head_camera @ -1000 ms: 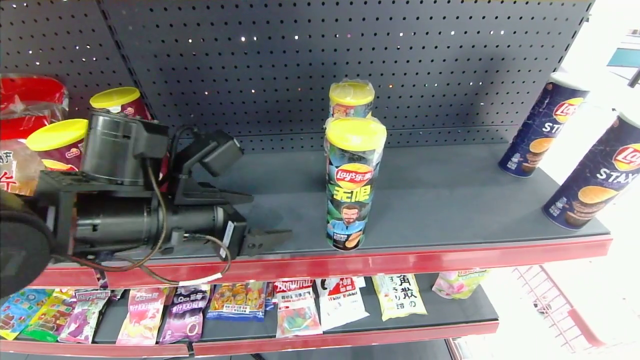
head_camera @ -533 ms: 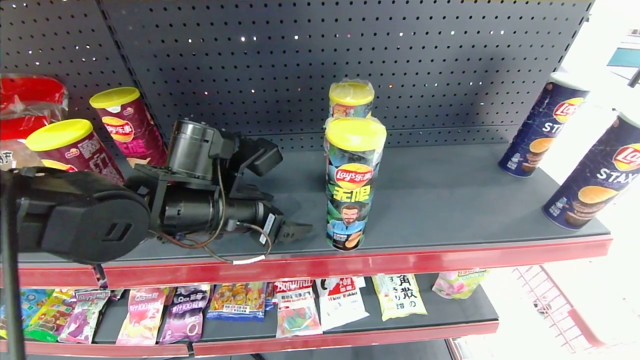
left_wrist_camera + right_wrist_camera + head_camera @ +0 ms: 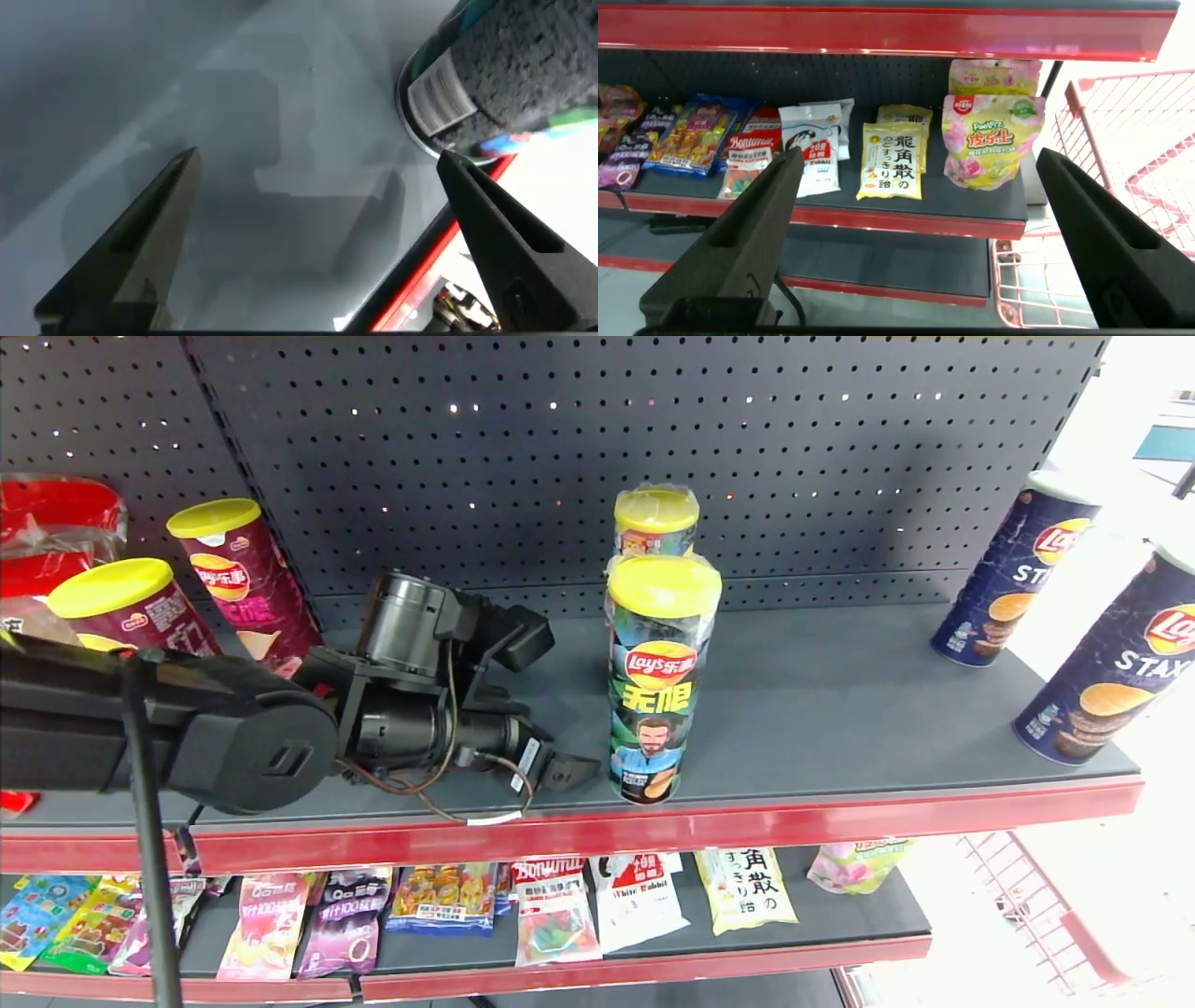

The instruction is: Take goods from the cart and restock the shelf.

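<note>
A tall chip can (image 3: 661, 681) with a yellow lid and green-blue wrap stands upright near the front edge of the dark upper shelf (image 3: 822, 709). A second like can (image 3: 655, 519) stands right behind it. My left gripper (image 3: 571, 771) lies low over the shelf just left of the front can, a small gap from its base. In the left wrist view the left gripper (image 3: 318, 157) is open and holds nothing, with the can's base (image 3: 486, 84) just beyond one fingertip. My right gripper (image 3: 920, 159) is open and empty, facing the lower shelf (image 3: 906, 219).
Two maroon cans (image 3: 245, 574) and a red bag (image 3: 47, 532) stand at the shelf's left. Two dark blue cans (image 3: 1013, 569) stand at its right end. Snack bags (image 3: 560, 905) lie on the lower shelf. A pink wire cart (image 3: 1130, 177) stands to the right.
My left arm has slid to the right along the upper shelf, bringing its gripper close to the front can. The cans have not moved.
</note>
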You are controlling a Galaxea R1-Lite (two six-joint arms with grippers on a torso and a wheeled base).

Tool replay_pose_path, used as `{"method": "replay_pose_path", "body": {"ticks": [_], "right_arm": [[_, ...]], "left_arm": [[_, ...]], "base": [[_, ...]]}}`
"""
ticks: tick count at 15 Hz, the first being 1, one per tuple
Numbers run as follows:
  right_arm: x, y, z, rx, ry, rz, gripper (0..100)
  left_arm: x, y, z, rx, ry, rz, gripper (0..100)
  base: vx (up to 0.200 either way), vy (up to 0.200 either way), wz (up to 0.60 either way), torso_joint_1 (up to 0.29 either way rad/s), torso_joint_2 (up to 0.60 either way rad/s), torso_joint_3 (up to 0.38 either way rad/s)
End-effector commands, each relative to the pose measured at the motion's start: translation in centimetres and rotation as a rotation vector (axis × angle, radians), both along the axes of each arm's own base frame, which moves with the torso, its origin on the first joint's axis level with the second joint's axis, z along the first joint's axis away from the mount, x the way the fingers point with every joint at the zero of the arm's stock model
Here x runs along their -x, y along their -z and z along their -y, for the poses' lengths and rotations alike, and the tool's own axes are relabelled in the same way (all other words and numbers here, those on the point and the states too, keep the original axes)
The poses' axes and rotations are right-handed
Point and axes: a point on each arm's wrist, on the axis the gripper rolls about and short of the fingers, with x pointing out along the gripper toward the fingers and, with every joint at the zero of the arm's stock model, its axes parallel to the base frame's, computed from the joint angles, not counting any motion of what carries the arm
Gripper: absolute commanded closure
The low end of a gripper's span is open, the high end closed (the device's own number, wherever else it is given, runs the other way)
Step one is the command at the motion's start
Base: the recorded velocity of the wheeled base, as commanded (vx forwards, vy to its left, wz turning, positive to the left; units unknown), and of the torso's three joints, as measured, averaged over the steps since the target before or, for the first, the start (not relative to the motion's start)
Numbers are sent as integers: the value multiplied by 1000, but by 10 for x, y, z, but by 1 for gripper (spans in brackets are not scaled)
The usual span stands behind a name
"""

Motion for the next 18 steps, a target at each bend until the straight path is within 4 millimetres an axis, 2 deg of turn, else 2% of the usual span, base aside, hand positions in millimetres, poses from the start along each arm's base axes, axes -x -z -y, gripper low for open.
{"method": "replay_pose_path", "body": {"ticks": [1, 9, 14, 16, 17, 18], "right_arm": [[0, 0, 0, 1, 0, -1, 0], [0, 0, 0, 1, 0, -1, 0], [0, 0, 0, 1, 0, -1, 0], [0, 0, 0, 1, 0, -1, 0], [0, 0, 0, 1, 0, -1, 0], [0, 0, 0, 1, 0, -1, 0]], "left_arm": [[-2, 0, 2, 1, 2, 1, 0], [1, -1, 13, 6, 32, 6, 0], [2, -4, 1, 8, 4, 8, 0], [30, -33, -35, 48, -53, 60, 0], [54, -45, -54, 71, -76, 87, 0], [88, -55, -75, 101, -95, 110, 0]], "base": [[0, 0, 0, 0, 0, 0], [0, 0, 0, 0, 0, 0], [0, 0, 0, 0, 0, 0], [0, 0, 0, 0, 0, 0], [0, 0, 0, 0, 0, 0], [0, 0, 0, 0, 0, 0]]}}
